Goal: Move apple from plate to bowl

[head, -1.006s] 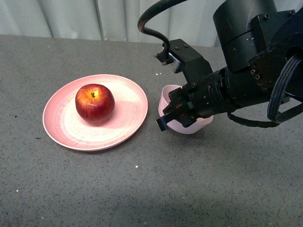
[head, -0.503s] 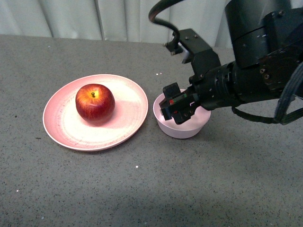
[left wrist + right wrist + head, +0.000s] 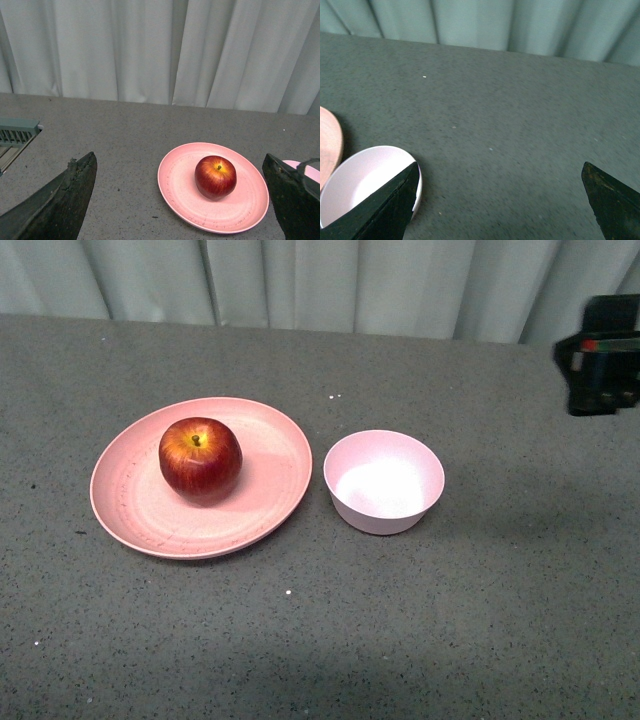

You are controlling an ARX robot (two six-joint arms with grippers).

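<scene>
Task status: not started as far as the transfer goes.
- Apple point(image 3: 200, 458) sits on the plate point(image 3: 128, 528), at about the plate's middle, stem up. Nothing touches it.
- Bowl point(image 3: 372, 518) stands upright and empty on the desk point(image 3: 450, 620), just beside the plate's right rim. I can't tell whether the two rims touch.
- Left to do, by my reckoning: reach, close on the apple, lift, carry right across the small gap, release into the bowl. The bowl is clearly wider than the apple, but the drop still needs to be centred.

End effectors:
- Right end effector point(image 3: 499, 167): wide open, holding nothing. Its fingers point(image 3: 390, 205) frame bare desk, with the bowl's rim by one tip. In the front view only a dark piece of the right arm point(image 3: 603, 360) shows at the far right edge, well apart from the bowl.
- Left end effector point(image 3: 180, 156): also spread wide and empty. It faces the plate and apple from a distance, with the curtain point(image 3: 150, 50) behind. It isn't in the front view.

Change from the earlier frames:
- A second ago the right arm lay across the scene with its end effector at the bowl, which looked tipped.
- Half a second ago the bowl was upright with the end effector still at it.
- The arm has since pulled back to the right and the bowl stands free.
- Apple and plate haven't shifted.
</scene>
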